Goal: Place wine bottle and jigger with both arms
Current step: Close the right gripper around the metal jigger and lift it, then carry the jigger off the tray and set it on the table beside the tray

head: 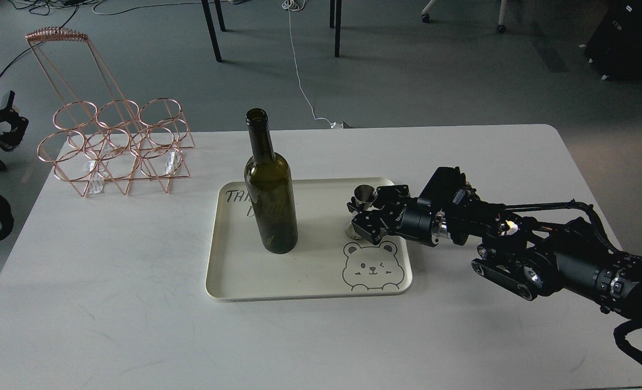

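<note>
The wine bottle (270,201), dark olive-green and open at the top, stands upright on the left half of a cream tray (307,268). The small silver jigger (364,195) stands on the tray's right half, just above a printed bear, leaning slightly. My right gripper (360,212) reaches in from the right and its fingers are closed on the jigger's waist; the jigger's base still touches the tray. My left gripper (0,125) is small and dark at the far left edge, off the table, and its fingers cannot be told apart.
A copper wire bottle rack (116,149) stands at the table's back left corner. The white table (137,303) ends just behind the tray's far side, with chair legs and cables on the floor beyond. My right arm (559,260) lies low over the table's right side.
</note>
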Available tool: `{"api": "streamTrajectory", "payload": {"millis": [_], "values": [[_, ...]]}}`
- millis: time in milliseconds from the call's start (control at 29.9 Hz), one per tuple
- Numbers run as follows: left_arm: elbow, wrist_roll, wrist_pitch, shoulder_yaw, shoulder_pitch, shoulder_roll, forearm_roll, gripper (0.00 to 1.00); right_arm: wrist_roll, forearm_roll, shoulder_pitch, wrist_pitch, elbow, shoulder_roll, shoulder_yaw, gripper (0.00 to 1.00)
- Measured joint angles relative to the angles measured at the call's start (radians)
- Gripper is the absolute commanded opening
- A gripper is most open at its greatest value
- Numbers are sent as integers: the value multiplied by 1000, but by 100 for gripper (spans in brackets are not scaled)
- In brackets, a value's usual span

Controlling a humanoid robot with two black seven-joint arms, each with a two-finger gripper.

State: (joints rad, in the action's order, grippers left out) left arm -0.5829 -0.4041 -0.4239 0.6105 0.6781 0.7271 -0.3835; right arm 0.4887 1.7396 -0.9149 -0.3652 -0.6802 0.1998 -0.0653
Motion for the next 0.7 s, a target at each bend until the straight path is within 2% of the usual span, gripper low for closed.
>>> {"api": "streamTrajectory", "payload": {"millis": [468, 703], "values": [[0, -1, -1, 0, 3, 9, -1, 98, 0, -8, -19, -52, -17, 13, 3, 12], [-3, 1, -1, 2, 3, 19, -2, 98, 0, -16, -35, -112, -116, 131, 22, 12]]}}
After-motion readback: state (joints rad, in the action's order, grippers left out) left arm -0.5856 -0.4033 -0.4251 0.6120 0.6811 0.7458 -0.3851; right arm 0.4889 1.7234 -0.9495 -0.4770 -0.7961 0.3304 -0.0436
